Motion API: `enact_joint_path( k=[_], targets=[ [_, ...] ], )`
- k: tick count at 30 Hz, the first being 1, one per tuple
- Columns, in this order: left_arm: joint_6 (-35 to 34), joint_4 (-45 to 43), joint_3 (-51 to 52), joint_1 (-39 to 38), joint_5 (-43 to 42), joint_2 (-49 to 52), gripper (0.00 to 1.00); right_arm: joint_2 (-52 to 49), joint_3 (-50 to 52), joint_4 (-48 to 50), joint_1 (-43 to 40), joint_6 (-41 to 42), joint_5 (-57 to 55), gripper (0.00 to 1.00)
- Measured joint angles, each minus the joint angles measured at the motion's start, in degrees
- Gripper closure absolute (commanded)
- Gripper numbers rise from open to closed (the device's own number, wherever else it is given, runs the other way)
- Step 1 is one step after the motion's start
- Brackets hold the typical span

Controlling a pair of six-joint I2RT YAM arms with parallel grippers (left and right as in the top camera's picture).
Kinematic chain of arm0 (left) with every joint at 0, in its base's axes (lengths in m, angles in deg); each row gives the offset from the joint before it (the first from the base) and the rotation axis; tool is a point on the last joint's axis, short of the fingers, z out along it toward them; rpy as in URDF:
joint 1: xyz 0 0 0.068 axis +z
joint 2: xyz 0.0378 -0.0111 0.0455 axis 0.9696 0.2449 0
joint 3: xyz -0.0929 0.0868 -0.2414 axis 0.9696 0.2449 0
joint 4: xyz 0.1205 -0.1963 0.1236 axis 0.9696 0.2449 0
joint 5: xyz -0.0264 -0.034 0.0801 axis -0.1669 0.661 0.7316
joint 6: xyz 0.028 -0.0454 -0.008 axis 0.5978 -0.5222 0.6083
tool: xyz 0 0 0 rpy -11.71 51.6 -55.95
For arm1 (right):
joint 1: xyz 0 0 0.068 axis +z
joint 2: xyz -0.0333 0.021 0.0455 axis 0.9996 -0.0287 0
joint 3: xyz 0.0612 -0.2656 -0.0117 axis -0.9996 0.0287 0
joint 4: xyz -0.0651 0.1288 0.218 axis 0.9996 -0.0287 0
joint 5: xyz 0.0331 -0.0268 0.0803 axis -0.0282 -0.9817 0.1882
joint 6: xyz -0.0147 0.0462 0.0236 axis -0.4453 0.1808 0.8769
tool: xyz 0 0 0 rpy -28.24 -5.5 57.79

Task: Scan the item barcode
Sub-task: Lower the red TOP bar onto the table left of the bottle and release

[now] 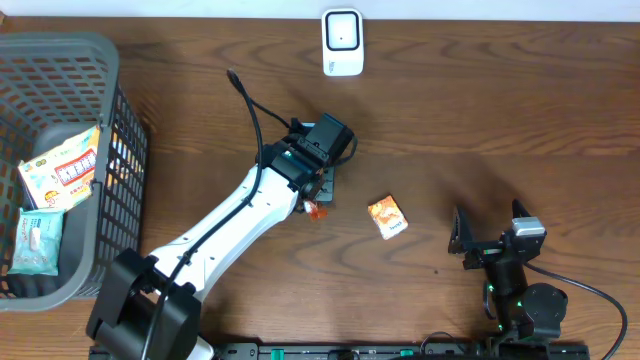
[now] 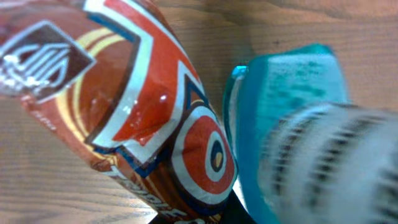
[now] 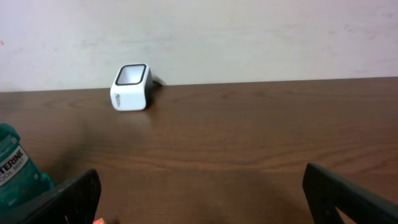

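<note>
An orange and red snack packet is held above the wood and fills the left wrist view, running down into the jaws at the bottom edge. My left gripper is shut on it, low over the table's middle; only an orange corner shows from above. A teal mouthwash bottle lies right beside the packet and also shows at the left edge of the right wrist view. The white barcode scanner stands at the far edge. My right gripper rests open and empty at the near right.
A small orange packet lies between the two arms. A grey wire basket at the left holds several packets. The left arm's black cable runs across the table toward the far side.
</note>
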Motion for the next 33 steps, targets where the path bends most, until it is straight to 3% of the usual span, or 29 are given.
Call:
enact_joint_path(
  k=[10, 12, 21, 23, 25, 27, 33],
  targets=[
    [-19.5, 0.0, 6.2, 0.0, 6.3, 0.0, 0.92, 0.0, 0.0, 0.0, 0.0, 0.0, 0.0, 0.01],
    [-23.3, -0.3, 8.0, 0.0, 7.4, 0.0, 0.85, 0.0, 0.0, 0.0, 0.0, 0.0, 0.0, 0.01],
    [-31.6, -12.2, 14.0, 0.1, 5.5, 0.0, 0.83, 0.0, 0.0, 0.0, 0.0, 0.0, 0.0, 0.01],
    [-32.5, -14.1, 15.4, 0.1, 4.5, 0.0, 0.71, 0.0, 0.0, 0.0, 0.0, 0.0, 0.0, 0.01],
    [-33.0, -14.5, 16.4, 0.1, 3.5, 0.0, 0.49, 0.0, 0.0, 0.0, 0.0, 0.0, 0.0, 0.01],
    [-33.5, -14.1, 17.0, 0.1, 2.7, 0.0, 0.35, 0.0, 0.0, 0.0, 0.0, 0.0, 0.0, 0.01],
    [-33.2, -12.2, 17.2, 0.2, 1.3, -0.2, 0.23, 0.0, 0.0, 0.0, 0.0, 0.0, 0.0, 0.01]
  ],
)
